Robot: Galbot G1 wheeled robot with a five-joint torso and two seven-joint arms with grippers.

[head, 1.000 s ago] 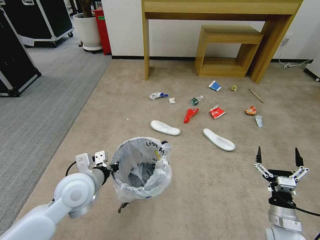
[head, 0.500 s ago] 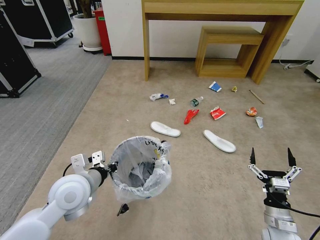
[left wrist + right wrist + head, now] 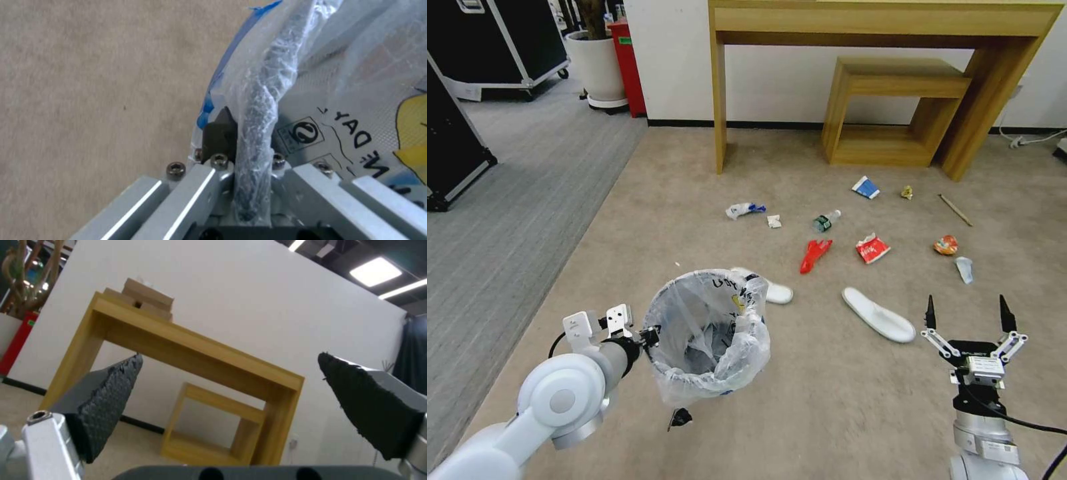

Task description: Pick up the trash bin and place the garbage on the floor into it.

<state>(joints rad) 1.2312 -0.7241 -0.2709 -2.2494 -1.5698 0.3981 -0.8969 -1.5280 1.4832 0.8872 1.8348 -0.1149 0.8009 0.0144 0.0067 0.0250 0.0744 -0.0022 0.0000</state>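
Nearest me on the left, my left gripper [image 3: 650, 335] is clamped on the rim of the trash bin [image 3: 707, 333]; the wrist camera shows its dark fingertip [image 3: 221, 128] pressed against the bag-wrapped rim [image 3: 258, 133], and the bin hangs clear of the floor [image 3: 827, 400] with a shadow beneath it. On the near right, my right gripper [image 3: 966, 313] is raised over bare carpet, jaws spread wide with nothing between them, its textured pads [image 3: 106, 396] framing the wooden console table [image 3: 186, 350]. Just past the bin a white slipper [image 3: 774, 291] lies partly hidden behind the rim, and a second slipper [image 3: 878, 315] lies to its right, just left of the right gripper's fingers. Farther out I see a red wrapper [image 3: 815, 255], a red-and-white packet [image 3: 872, 248], an orange wrapper [image 3: 946, 245], a green-label bottle [image 3: 825, 221], crumpled paper [image 3: 774, 221], a blue-white carton [image 3: 866, 187], a yellow scrap [image 3: 906, 193] and a thin stick [image 3: 955, 209]. Beyond stands a low wooden shelf [image 3: 894, 110].
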